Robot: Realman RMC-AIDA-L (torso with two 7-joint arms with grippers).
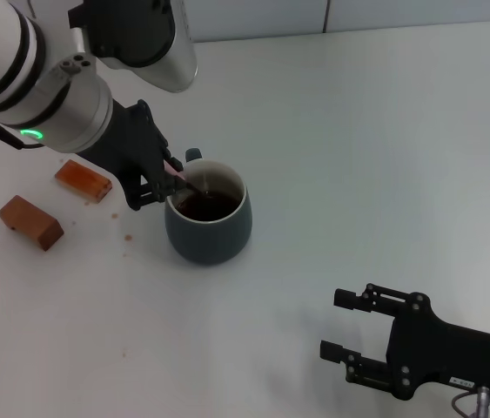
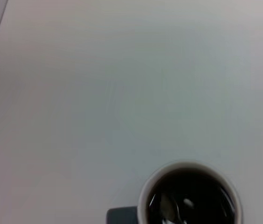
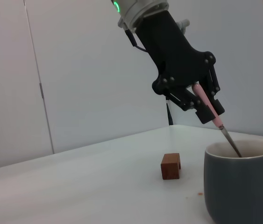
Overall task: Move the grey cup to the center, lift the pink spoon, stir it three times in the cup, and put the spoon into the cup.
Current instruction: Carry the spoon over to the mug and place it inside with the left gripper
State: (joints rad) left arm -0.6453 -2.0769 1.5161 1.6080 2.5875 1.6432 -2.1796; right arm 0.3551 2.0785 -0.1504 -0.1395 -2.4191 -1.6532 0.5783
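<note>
The grey cup (image 1: 210, 218) stands on the white table left of the middle, with dark liquid inside; it also shows in the left wrist view (image 2: 187, 196) and the right wrist view (image 3: 243, 179). My left gripper (image 1: 159, 181) is just left of the cup's rim, shut on the pink spoon (image 1: 177, 171). The spoon (image 3: 210, 109) slants down, its metal neck dipping into the liquid. My right gripper (image 1: 349, 326) is open and empty low at the front right of the table, well apart from the cup.
Two brown wooden blocks lie left of the cup, one nearer (image 1: 83, 180) and one further left (image 1: 30, 222); one shows in the right wrist view (image 3: 171, 166). Small brown specks (image 1: 125, 235) dot the table near the cup. A wall seam runs along the back.
</note>
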